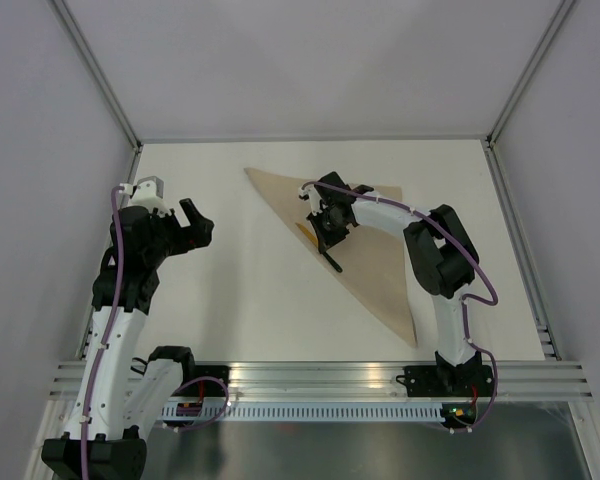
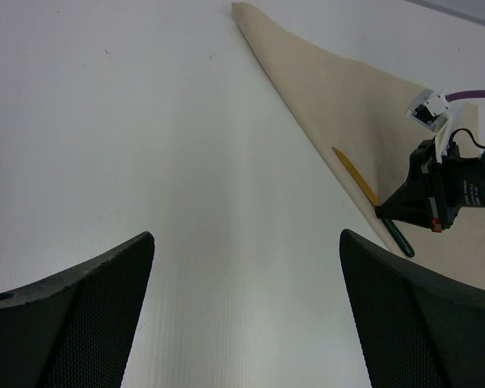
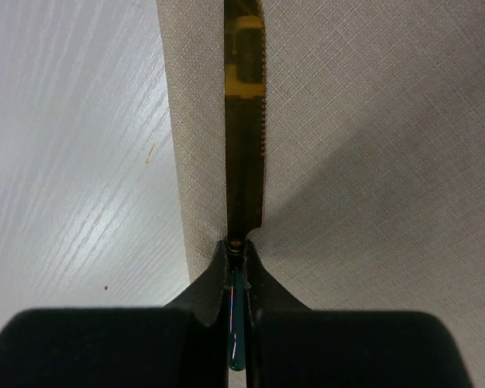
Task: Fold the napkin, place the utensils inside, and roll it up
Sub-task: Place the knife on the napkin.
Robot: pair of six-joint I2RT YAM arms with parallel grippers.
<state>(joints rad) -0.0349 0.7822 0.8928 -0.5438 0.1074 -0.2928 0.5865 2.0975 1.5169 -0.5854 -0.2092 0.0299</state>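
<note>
Left arm: white and black, raised over the left side of the white table [image 1: 240,300], well apart from the cloth.
Left gripper [image 1: 198,222]: black fingers spread wide apart with nothing between them; in its own wrist view the gripper [image 2: 246,242] hangs over bare tabletop [image 2: 145,121].
Napkin: the plain beige-tan cloth [image 1: 370,250] lies flat as a triangle on the far middle-to-right part of the table. Its long edge runs from the far-left corner down to a point near the right arm's base. From the left wrist the cloth [image 2: 347,105] stretches away at upper right.
Knife: the slim knife with a yellow-orange blade and dark handle [image 1: 334,264] lies on the napkin, just inside that long edge and roughly along it. The blade [image 2: 356,174] rests on the cloth; the right wrist view shows its serrated side [image 3: 244,145] facing the wide cloth [image 3: 372,162].
Right gripper [image 1: 330,240]: fingers pressed together on the knife where handle meets blade [image 3: 238,250], over the napkin.
</note>
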